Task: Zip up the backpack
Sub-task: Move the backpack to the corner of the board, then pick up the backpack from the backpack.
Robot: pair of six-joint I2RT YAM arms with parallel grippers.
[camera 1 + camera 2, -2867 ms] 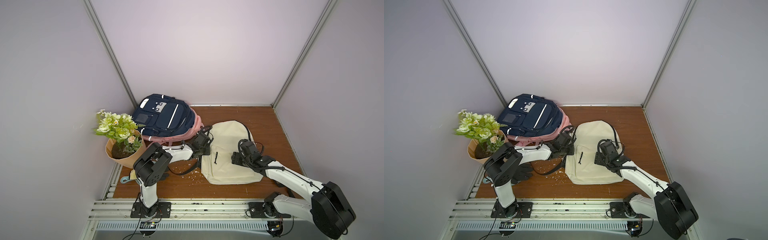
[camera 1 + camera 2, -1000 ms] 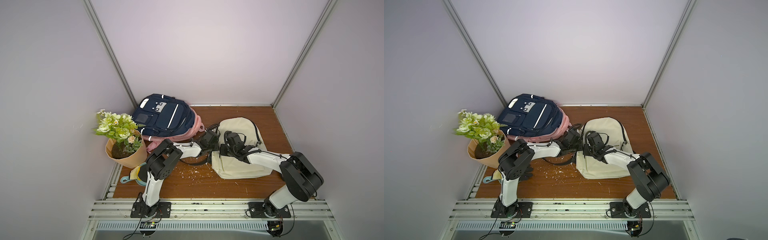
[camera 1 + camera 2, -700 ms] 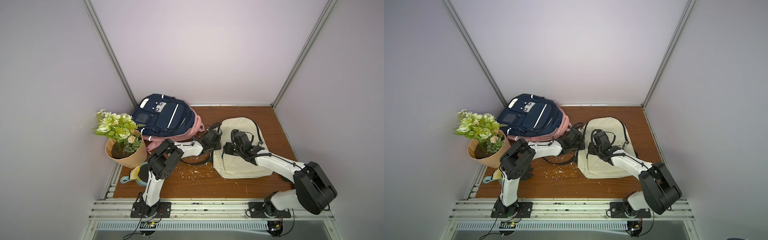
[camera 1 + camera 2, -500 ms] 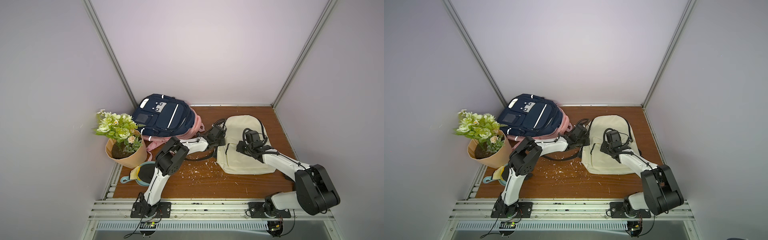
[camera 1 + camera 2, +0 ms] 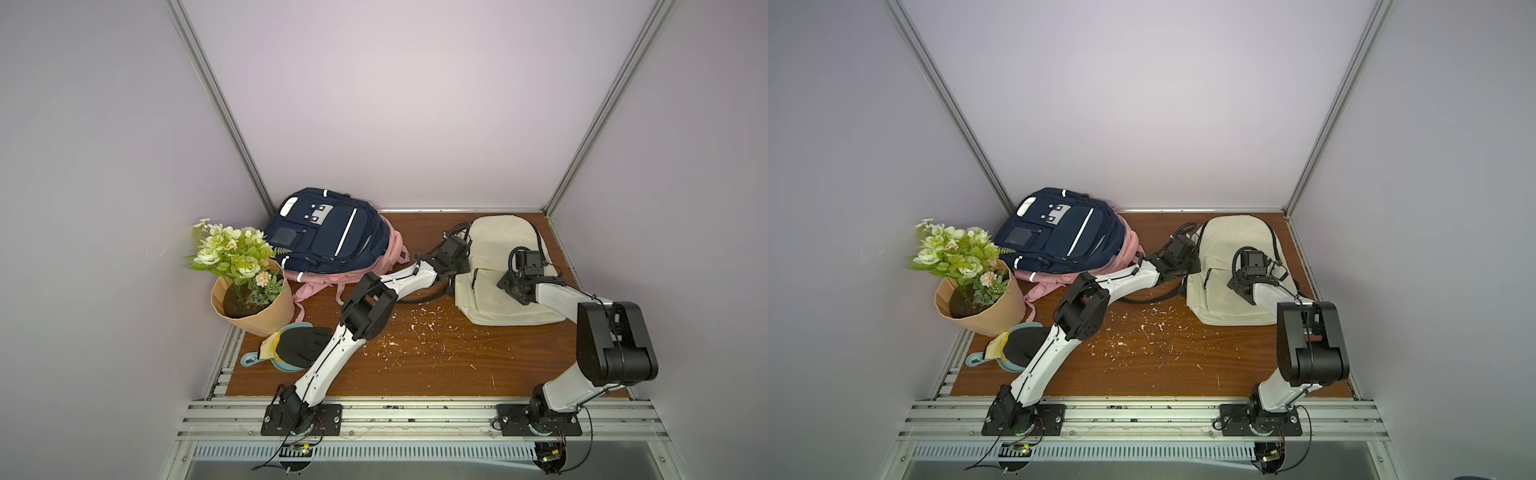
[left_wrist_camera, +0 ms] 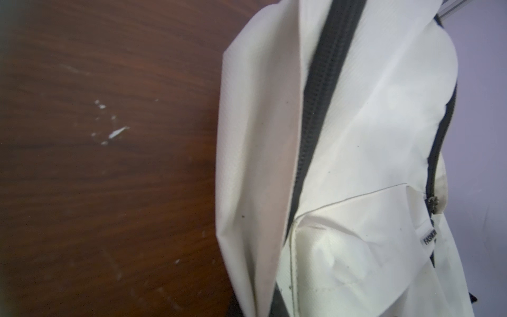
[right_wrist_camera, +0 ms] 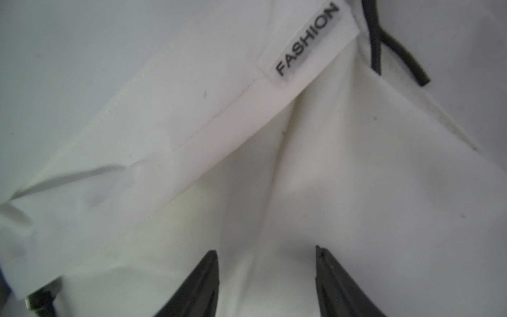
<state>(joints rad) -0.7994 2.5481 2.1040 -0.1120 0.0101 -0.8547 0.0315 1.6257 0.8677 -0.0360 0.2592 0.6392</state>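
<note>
Fingers: left gripper (image 5: 460, 262) clenched at left edge of cream backpack (image 5: 494, 245); right gripper (image 7: 265, 249) spread, empty, over its front.
Advice: hold edge taut; pinch zipper pull (image 6: 433, 204) squarely.

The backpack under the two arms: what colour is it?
Cream-white backpack with a black zipper; it shows best in a top view.
</note>
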